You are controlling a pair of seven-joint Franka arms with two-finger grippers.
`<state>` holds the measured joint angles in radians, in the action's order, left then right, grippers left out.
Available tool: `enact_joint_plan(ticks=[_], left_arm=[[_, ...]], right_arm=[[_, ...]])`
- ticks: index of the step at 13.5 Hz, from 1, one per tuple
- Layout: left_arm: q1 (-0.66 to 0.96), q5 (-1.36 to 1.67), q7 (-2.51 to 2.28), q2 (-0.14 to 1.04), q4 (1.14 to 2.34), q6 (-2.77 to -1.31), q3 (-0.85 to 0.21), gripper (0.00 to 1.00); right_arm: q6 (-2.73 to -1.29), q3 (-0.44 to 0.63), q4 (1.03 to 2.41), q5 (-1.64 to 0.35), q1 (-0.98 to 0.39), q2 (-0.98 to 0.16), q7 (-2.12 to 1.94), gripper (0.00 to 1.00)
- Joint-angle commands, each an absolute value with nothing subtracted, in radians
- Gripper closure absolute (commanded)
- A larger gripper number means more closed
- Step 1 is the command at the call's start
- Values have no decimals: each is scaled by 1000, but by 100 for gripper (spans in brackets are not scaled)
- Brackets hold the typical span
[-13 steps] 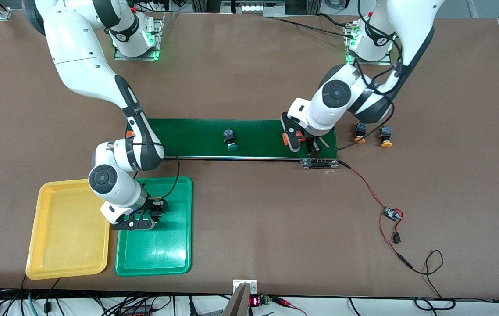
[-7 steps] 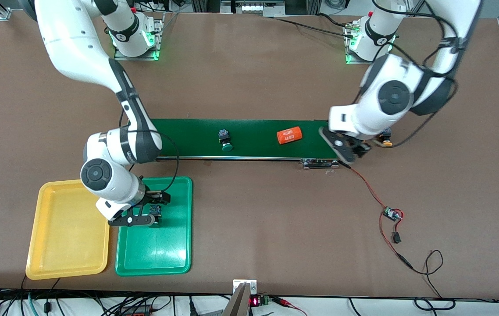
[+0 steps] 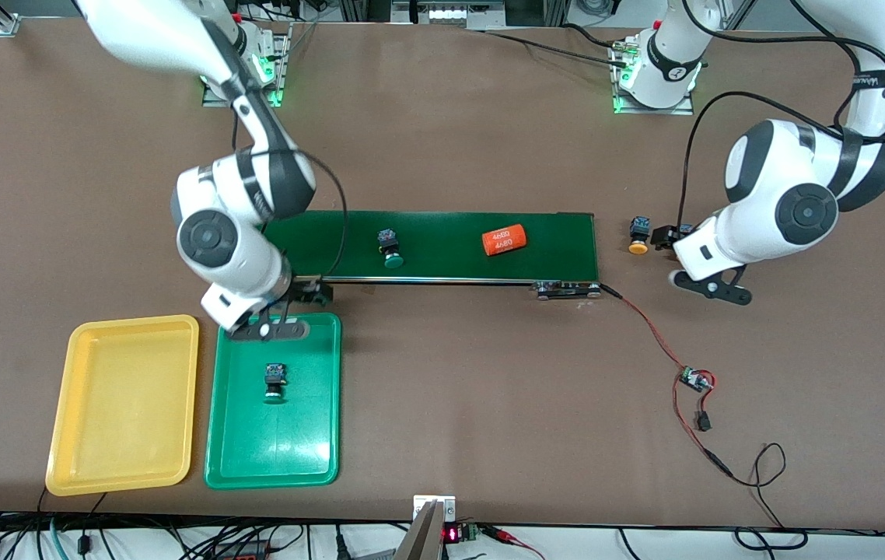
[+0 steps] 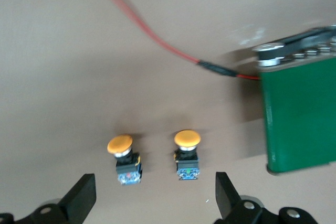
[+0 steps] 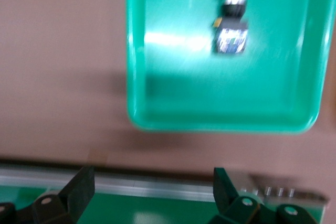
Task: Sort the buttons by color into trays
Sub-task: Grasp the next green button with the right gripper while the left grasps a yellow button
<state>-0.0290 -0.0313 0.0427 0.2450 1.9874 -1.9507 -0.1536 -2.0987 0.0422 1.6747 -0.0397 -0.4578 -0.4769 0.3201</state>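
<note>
A green-capped button lies in the green tray. The yellow tray beside it holds nothing. My right gripper hangs open and empty over the tray's rim nearest the conveyor belt. Another green-capped button rides on the belt. Two yellow-capped buttons stand on the table off the belt's end toward the left arm. One yellow-capped button shows in the front view; the arm hides most of the other. My left gripper is open high above them.
An orange cylinder printed 4680 lies on the belt between the green button and the belt's end by the left arm. A red and black wire runs from that end to a small circuit board.
My right gripper let go of the green button in the green tray, rose and drew back toward the belt. My left arm swung off the belt to the yellow buttons, leaving the cylinder.
</note>
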Motion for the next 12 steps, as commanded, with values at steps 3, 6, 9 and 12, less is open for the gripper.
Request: enact_joint_plan(ticks=[3,6,9,12], left_arm=[[-23,-17,-14,290,2046,-1992,-92,0],[-25,-8,-17,284,2167,-2145,-95,0],[-20,50,-17,279,2273,-2252,-110,0],[-20,72,-34,270,2275,-2229,-152,0]], right_arm=[[-2112,43,1848,-38,-578,-342,501,0],[-2117,43,1885,-40,-635,-321,600,0],[-2132,41,1927,-41,-676,-308,659,0],[-2209,41,1992,-40,-686,-308,667,0]])
